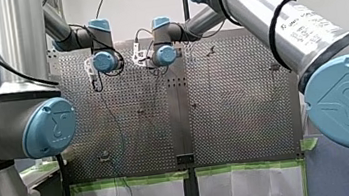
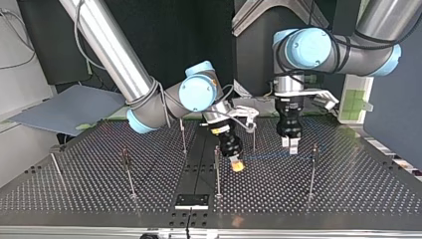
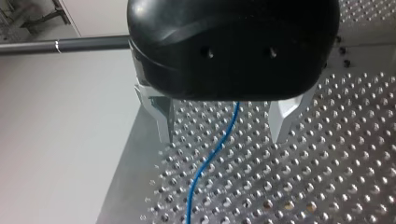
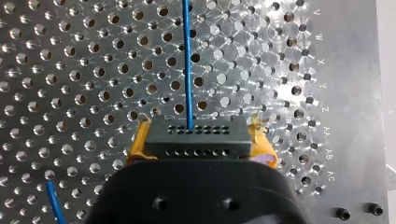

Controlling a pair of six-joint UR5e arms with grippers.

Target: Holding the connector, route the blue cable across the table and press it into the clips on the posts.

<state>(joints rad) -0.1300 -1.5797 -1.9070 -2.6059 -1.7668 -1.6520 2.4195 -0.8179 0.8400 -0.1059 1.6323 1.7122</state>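
My right gripper (image 4: 201, 140) is shut on the black connector (image 4: 195, 133), which sits between its yellow pads (image 4: 262, 142). The blue cable (image 4: 187, 60) leaves the connector's face and runs straight ahead over the perforated table (image 4: 70, 70). In the top view my right gripper (image 2: 238, 166) hangs low near the middle, and the cable (image 2: 278, 155) stretches from it toward a post (image 2: 312, 172) at the right. My left gripper (image 2: 292, 148) stands over that stretch. Its metal fingers (image 3: 161, 121) are open and the cable (image 3: 205, 163) hangs above the table between them, untouched.
Several thin upright posts stand on the table, such as one (image 2: 217, 172) beside my right gripper and one (image 2: 128, 172) further left. A black plate (image 2: 191, 200) lies at the near edge in the top view. A grey board (image 2: 69, 107) leans beyond the table's left corner.
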